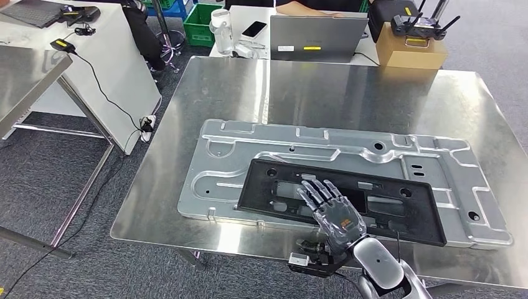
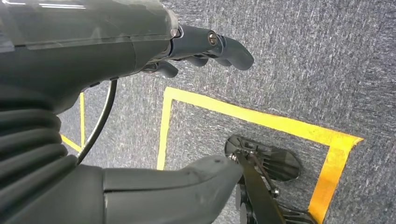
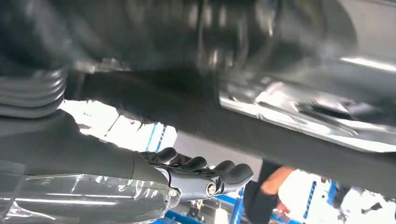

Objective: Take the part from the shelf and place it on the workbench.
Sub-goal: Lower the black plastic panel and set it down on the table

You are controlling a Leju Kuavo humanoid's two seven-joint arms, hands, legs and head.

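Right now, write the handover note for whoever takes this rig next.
Right hand: open, fingers spread flat over the black part, holding nothing.
Left hand: hanging over grey carpet, holding nothing; fingers look loosely apart.
Black part lies flat on the silver panel on the workbench.
Done: the part is off the shelf and on the bench.
Left: lift the right hand clear and check that the part sits steady.

The head view looks steeply down from high up onto the steel workbench (image 1: pixel 261 87). The left wrist view faces grey carpet (image 2: pixel 303 60) close below, while the right wrist view (blurred) looks out sideways past the hand toward blue shelving and a person.
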